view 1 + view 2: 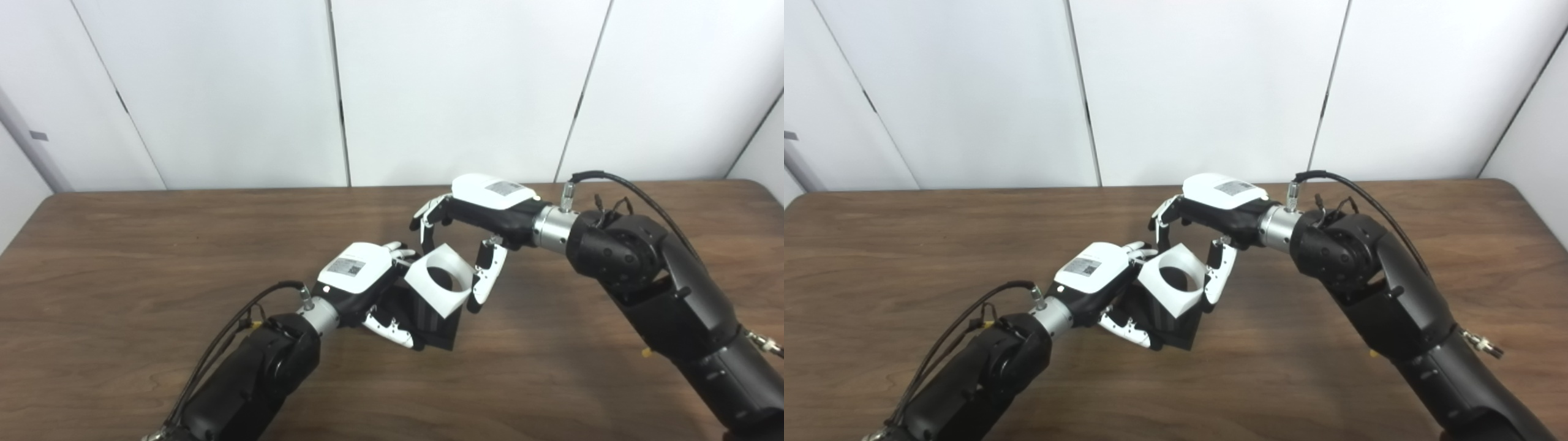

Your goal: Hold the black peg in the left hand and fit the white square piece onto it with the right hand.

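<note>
A: On the left of the brown table [122, 257], what is that arm doing?

B: It comes in from the bottom edge and ends in the left hand [361, 278], near the table's middle. Its fingers [392, 331] are curled around the black peg [436, 324], a dark blocky body whose lower end sits down at the tabletop. So that hand is closed on the peg.

A: And the white square piece [440, 280]?

B: Just right of the left hand's white back, touching the upper end of the peg. It is tilted, its flat face turned up toward the cameras, and a round hole shows through its middle with dark behind it. I cannot tell how far it is seated on the peg.

A: Is the right hand [1213, 211] holding it?

B: It arches over the piece from the right. One finger [1220, 275] lies against the piece's right edge; the others [1160, 223] hang bent just above its far corner. The spread is narrow, about the width of the piece, but I cannot tell whether it truly grips or only touches.

A: Behind all this?

B: White wall panels [1200, 86]
</note>
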You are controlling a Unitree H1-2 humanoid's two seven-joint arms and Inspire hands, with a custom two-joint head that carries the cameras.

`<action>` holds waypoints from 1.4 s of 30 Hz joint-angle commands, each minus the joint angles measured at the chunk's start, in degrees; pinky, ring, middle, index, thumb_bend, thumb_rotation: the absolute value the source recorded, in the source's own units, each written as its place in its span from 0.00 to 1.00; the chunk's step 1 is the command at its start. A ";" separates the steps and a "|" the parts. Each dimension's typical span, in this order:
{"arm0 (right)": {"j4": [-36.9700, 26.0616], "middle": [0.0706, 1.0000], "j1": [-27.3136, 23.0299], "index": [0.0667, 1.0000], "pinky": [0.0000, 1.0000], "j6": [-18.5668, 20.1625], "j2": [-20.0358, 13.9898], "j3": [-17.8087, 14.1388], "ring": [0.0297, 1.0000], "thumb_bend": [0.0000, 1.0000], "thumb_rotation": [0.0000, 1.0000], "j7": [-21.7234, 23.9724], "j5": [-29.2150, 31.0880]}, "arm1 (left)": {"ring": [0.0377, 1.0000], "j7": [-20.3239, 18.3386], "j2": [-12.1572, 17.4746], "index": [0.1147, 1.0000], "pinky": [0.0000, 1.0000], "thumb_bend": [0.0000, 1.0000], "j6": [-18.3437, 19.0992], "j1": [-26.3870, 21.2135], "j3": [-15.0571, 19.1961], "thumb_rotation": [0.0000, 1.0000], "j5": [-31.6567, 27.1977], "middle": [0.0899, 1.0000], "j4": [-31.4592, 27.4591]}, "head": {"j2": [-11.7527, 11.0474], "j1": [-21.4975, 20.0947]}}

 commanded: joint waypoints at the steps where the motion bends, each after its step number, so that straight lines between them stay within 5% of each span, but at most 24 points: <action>1: -0.26 0.77 -1.57 0.44 0.70 -1.82 0.43 0.12 0.81 0.52 0.13 -0.64 0.37 | 0.94 -4.09 0.49 0.42 0.83 0.52 1.56 1.58 -2.16 0.07 2.79 0.88 1.83 | 0.03 0.08; 22: 2.69 0.77 -2.12 0.44 0.72 -1.48 5.24 1.85 0.82 0.52 0.13 -1.66 -1.26 | 0.94 -4.00 0.09 0.42 0.84 0.52 1.53 1.87 -2.43 0.07 2.76 0.89 1.83 | 0.44 1.07; 30: 3.37 0.76 -1.78 0.44 0.71 -2.23 4.46 2.71 0.81 0.52 0.14 -1.11 -1.69 | 0.94 -4.61 0.23 0.42 0.84 0.52 1.92 1.85 -2.32 0.07 2.60 0.88 1.26 | 0.73 0.93; 36: 2.59 0.79 -2.30 0.46 0.69 0.67 2.94 3.25 0.81 0.52 0.16 2.69 -2.01 | 0.94 -4.24 0.49 0.42 0.83 0.52 1.47 1.77 -2.25 0.07 2.58 0.88 1.47 | 0.63 0.36; 38: 2.52 0.80 -2.38 0.60 0.68 1.01 2.67 3.11 0.81 0.79 0.26 3.23 -1.94 | 0.94 -4.55 0.58 0.42 0.84 0.52 1.70 1.68 -2.21 0.07 2.52 0.88 1.43 | 0.60 0.30; 42: 2.23 0.81 -2.50 0.68 0.68 1.56 2.36 2.76 0.81 0.90 0.30 3.96 -1.83 | 0.94 -4.33 0.76 0.42 0.84 0.52 1.60 1.55 -2.08 0.07 2.57 0.88 1.56 | 0.58 0.22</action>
